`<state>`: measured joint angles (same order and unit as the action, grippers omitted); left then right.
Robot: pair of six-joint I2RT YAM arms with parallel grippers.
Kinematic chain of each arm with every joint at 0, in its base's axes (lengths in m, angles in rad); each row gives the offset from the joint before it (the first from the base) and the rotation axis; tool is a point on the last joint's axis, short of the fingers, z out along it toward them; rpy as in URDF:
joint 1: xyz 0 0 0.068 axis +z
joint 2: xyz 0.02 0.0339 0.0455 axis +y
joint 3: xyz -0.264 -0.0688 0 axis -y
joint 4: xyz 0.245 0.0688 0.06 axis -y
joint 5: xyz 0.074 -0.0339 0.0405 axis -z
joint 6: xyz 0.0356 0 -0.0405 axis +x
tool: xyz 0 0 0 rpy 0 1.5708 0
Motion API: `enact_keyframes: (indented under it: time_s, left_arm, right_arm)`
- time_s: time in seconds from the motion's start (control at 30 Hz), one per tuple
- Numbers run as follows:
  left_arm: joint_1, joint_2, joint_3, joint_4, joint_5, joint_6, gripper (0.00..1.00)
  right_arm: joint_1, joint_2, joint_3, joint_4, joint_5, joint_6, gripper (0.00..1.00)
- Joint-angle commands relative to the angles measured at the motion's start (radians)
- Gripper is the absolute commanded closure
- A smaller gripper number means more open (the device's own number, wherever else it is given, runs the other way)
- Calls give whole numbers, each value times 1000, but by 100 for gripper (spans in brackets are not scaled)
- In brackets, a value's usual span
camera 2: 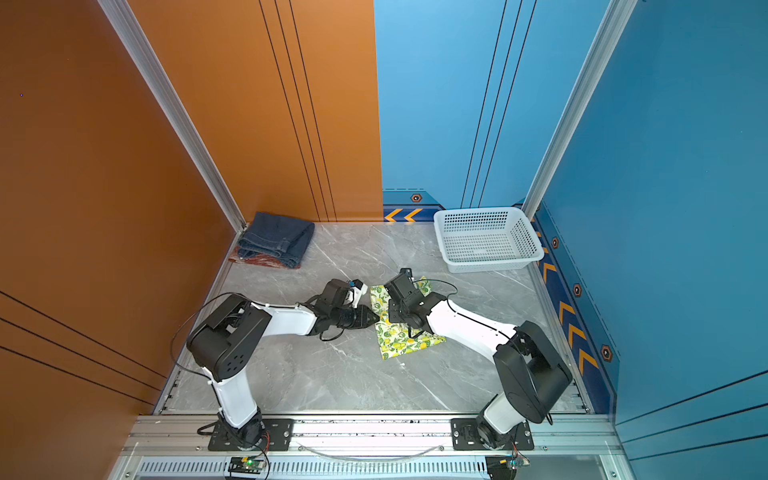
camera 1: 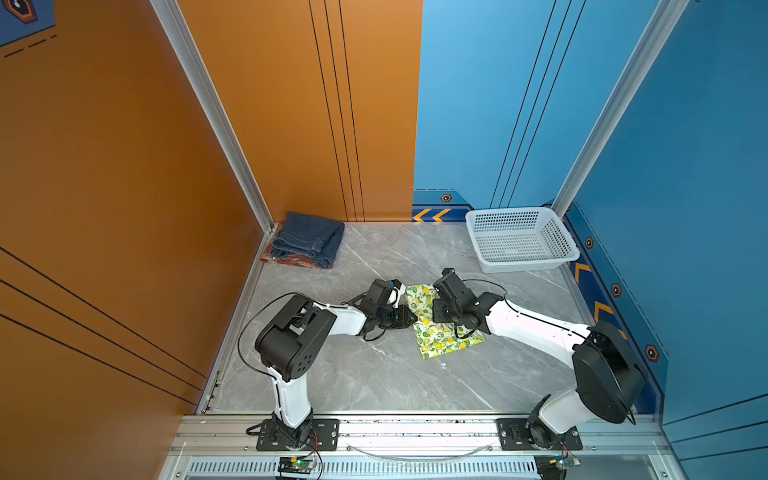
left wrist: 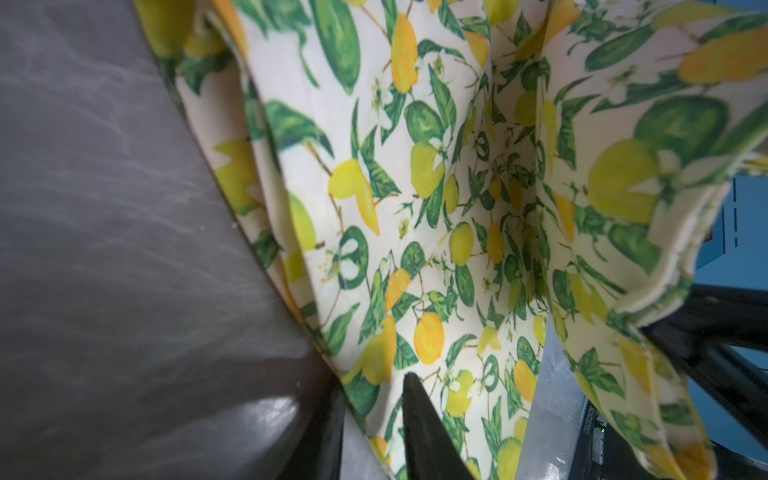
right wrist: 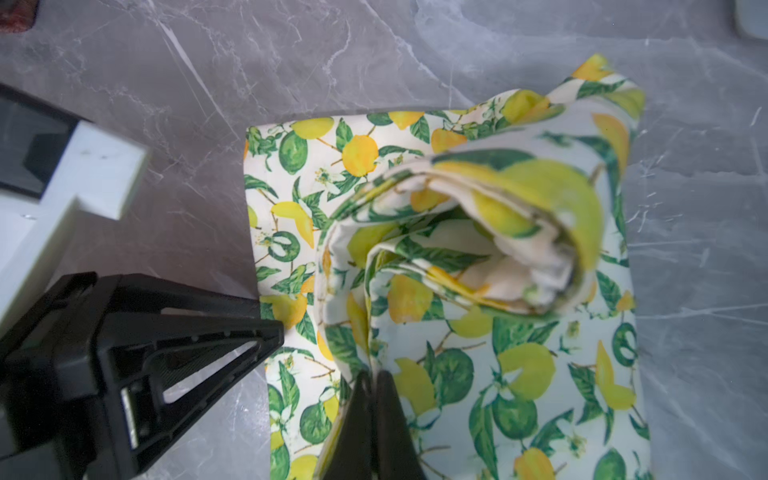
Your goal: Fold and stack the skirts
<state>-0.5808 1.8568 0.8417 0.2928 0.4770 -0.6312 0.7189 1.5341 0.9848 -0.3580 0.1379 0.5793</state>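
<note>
The lemon skirt (camera 1: 440, 343) (camera 2: 401, 343) lies folded at mid-table between both arms. In the right wrist view my right gripper (right wrist: 372, 380) is shut on a raised fold of the skirt (right wrist: 519, 374), and a bunched roll of cloth stands up beyond it. My left gripper (camera 1: 415, 318) (left wrist: 370, 386) is at the skirt's left edge, its fingers closing on that edge (left wrist: 415, 187). The folded denim skirt (camera 1: 309, 241) lies on the plaid skirt (camera 1: 291, 262) in the far left corner. Only the plaid's rim shows.
A white perforated basket (camera 1: 557, 237) stands at the far right corner. Orange and blue walls close off the marble table (camera 1: 374, 374) on three sides. The arm bases sit on the rail along the near edge.
</note>
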Motion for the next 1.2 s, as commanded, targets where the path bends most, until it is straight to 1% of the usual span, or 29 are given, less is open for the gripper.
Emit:
enact_keyframes:
  time_s: [0.0,0.07,0.17,0.43,0.7,0.73,0.83,0.9,1.0,1.17]
  left_arm:
    - [-2,101,-53,-239,-49,-4,78]
    - [-1,101,-50,-239,-49,-4,83]
    - [-1,100,-52,-240,-52,-4,84]
    - [-3,102,-52,-239,-52,-3,87]
    - [-4,101,-50,-239,-55,-2,89]
    - [-5,101,-51,-239,-55,-2,89]
    - [-7,96,-52,-241,-57,-1,89]
    - [-8,93,-52,-244,-58,-1,89]
    - [-11,88,-53,-248,-62,-1,89]
    - [-15,77,-57,-248,-59,-8,89]
  right_arm:
    - [21,-33,-24,-6,-61,-29,100]
    - [30,-35,-26,0,-73,-28,100]
    - [41,-33,-25,3,-80,-20,100]
    - [69,1,-35,40,-112,13,100]
    - [80,59,-46,110,-159,84,99]
    - [80,61,-46,119,-160,89,95]
    - [73,51,-46,130,-160,102,71]
    - [61,30,-51,131,-150,108,60]
    - [41,-15,-72,135,-127,118,51]
    - [11,-60,-104,156,-59,137,50]
